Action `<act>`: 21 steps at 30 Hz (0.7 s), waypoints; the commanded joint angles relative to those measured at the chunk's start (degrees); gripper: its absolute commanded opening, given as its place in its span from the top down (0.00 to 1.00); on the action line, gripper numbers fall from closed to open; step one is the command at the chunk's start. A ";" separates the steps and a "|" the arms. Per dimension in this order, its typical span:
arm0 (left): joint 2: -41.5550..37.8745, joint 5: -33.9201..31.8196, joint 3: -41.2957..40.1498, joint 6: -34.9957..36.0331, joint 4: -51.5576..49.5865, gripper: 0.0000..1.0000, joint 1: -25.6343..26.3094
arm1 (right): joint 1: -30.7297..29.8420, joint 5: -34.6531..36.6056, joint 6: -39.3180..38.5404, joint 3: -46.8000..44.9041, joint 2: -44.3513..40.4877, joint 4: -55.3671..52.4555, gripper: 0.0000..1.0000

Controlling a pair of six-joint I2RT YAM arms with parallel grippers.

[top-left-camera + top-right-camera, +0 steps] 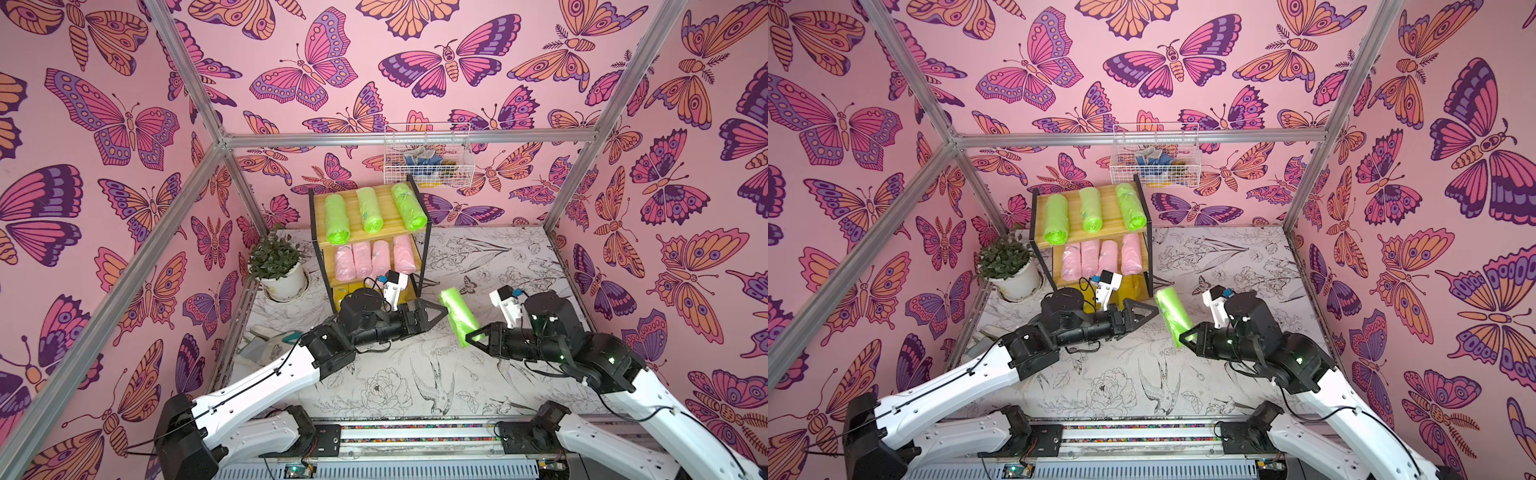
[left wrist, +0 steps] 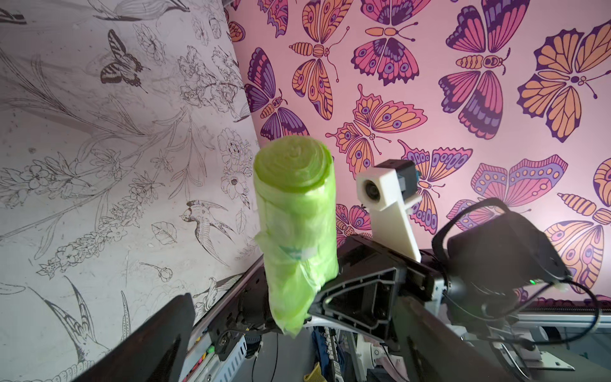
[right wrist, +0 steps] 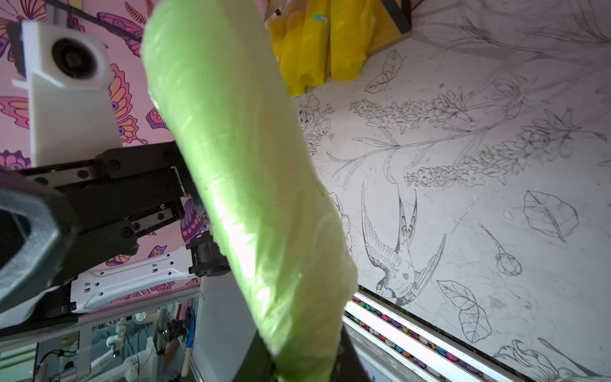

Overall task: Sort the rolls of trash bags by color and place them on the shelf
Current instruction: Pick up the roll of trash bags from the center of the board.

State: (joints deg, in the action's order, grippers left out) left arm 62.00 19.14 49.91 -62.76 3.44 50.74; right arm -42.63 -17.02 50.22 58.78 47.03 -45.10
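Right wrist view puts the held green roll (image 3: 248, 182) right against the lens, so its lower end is lost between the jaws and its top runs off the frame. You have the right gripper (image 1: 473, 337) clamped on that lower end. The roll stands tilted above the table (image 1: 498, 266), its upper end leaning toward the shelf (image 1: 388, 203).

Behind the roll in that view, the yellow rolls (image 3: 317, 43) lie on the bottom board. They are cut off by the frame and the roll, so you cannot count them. In both top views your left wrist hides nearly all of them.

Three green rolls (image 1: 370, 210) lie on the top board and four pink rolls (image 1: 374, 259) on the middle one.

Your left gripper (image 1: 436, 318) is spread wide with nothing in it and points at the held roll from the shelf side. One fingertip sits at the roll's edge; contact is impossible to judge. Both arms reach in from the near rail, wrists turned inward, so the grippers face each other across the roll.
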 commanded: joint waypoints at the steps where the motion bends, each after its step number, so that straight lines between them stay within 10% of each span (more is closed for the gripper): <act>1: -1.98 -2.72 0.27 3.29 1.91 0.00 0.84 | -3.42 4.53 1.52 3.04 2.02 4.45 1.00; 21: -8.94 -15.00 -4.74 3.94 -1.07 0.04 1.38 | -13.93 6.39 5.76 9.86 9.78 10.36 1.00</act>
State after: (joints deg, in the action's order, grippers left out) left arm 55.48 7.94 46.76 -60.23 2.85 51.90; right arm -55.27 -12.01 55.55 66.22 56.55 -37.32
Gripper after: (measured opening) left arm 0.971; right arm 0.194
